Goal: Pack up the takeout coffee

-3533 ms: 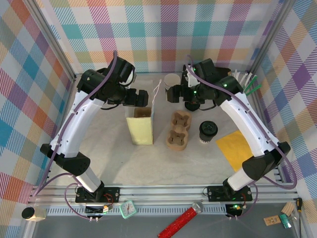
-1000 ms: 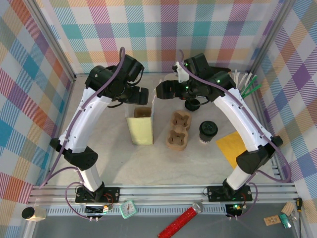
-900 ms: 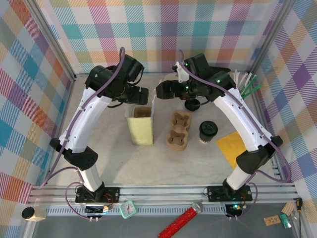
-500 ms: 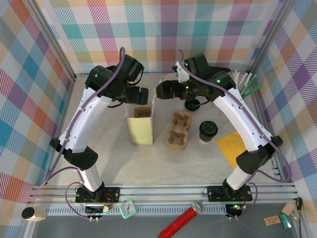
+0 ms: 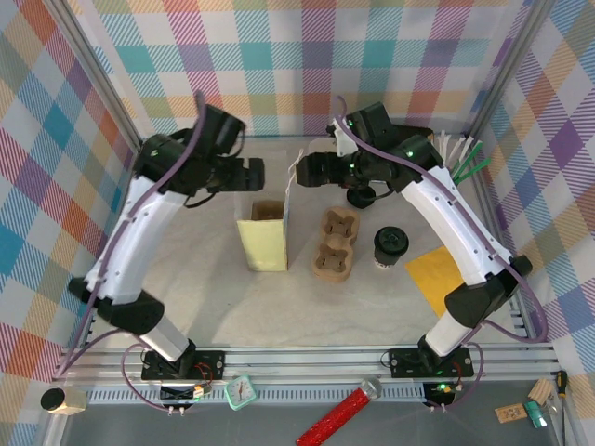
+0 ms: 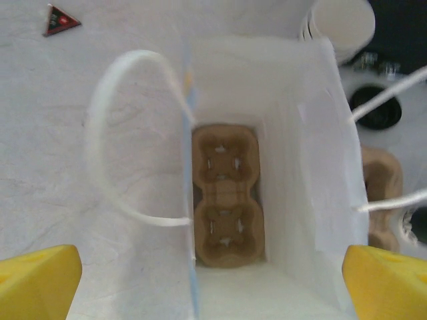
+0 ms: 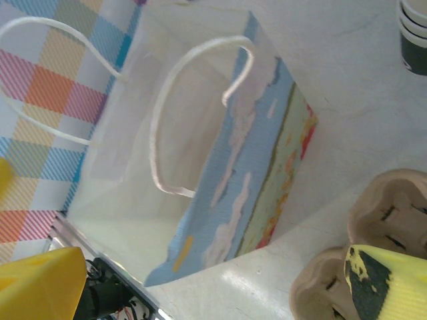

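My left claw hovers above the open paper bag. Its yellow fingers are spread wide with nothing between them. Directly beneath it, a cardboard carrier lies inside the bag. My right claw hangs just beside the bag's handles, its fingers equally far apart and empty. The takeout coffee stands upright on the table, well apart from the right claw, back toward the arm bases and past a second carrier.
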